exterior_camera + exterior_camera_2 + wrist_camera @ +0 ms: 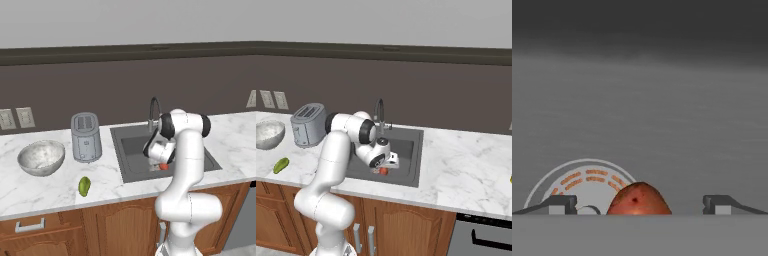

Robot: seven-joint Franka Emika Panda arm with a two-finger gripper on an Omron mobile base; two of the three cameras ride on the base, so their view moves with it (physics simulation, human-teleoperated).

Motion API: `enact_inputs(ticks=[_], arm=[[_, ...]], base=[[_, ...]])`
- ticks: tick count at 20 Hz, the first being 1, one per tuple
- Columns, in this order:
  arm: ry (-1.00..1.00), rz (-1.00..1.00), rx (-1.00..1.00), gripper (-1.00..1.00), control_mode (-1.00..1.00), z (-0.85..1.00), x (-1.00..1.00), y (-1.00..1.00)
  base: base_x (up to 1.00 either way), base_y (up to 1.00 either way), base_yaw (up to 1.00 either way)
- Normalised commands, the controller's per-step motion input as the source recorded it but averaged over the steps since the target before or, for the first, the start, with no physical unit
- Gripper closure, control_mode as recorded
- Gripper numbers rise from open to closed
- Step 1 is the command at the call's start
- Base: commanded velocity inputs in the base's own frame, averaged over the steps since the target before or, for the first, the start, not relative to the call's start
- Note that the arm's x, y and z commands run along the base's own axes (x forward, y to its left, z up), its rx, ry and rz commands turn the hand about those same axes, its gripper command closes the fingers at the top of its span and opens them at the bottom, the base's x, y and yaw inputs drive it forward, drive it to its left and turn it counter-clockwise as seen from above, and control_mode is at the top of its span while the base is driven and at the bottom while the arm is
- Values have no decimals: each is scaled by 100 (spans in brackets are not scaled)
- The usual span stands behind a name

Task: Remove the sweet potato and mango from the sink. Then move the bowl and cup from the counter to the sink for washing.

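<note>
1. Sweet potato [639,199] lies on the sink [131,172] floor, between the spread claw [639,204] fingertips, beside the drain [587,182].
2. Mango [84,186] sits on the counter [45,187], left of the sink.
3. Bowl [41,157] stands farther left.

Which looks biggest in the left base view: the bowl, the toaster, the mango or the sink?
1. sink
2. bowl and toaster: look alike, not ranked
3. mango, smallest

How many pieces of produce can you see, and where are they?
2: the mango lies on the counter before the toaster; the sweet potato is in the sink.
</note>
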Motion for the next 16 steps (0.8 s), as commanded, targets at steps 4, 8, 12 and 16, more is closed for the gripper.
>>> enact_inputs(ticks=[4, 8, 12, 16], arm=[[8, 0, 0, -100, -100, 3, -16, -5], [7, 0, 0, -100, -100, 2, -12, 0], [12, 0, 0, -100, -100, 0, -12, 0], [16, 0, 0, -100, -100, 0, -8, 0]], base=[[0, 0, 0], [0, 0, 0], [0, 0, 0], [0, 0, 0]])
